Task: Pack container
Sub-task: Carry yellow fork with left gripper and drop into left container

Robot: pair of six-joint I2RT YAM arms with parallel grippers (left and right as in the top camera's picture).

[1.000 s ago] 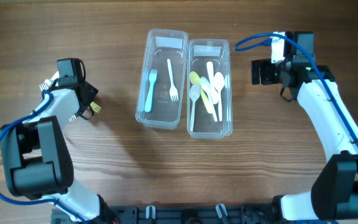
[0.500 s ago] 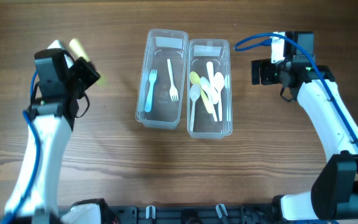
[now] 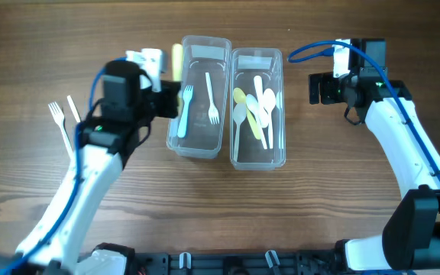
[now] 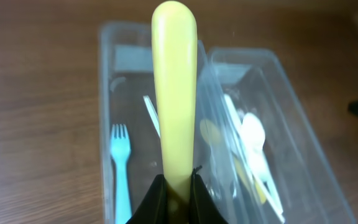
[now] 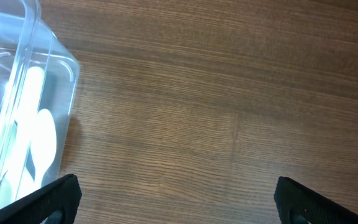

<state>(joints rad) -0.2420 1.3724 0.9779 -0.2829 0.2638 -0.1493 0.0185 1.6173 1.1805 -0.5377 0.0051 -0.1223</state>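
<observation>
The left fingers (image 4: 157,202) clench a yellow utensil (image 4: 174,93) by its handle, over the left rim of the fork container (image 3: 197,131). The right fingers (image 5: 51,199) stand spread and empty, beyond the spoon container (image 3: 257,155) on its right.

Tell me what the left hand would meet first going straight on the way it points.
Probably the fork container, led by the yellow utensil the left hand grips; its height above the rim is unclear.
</observation>
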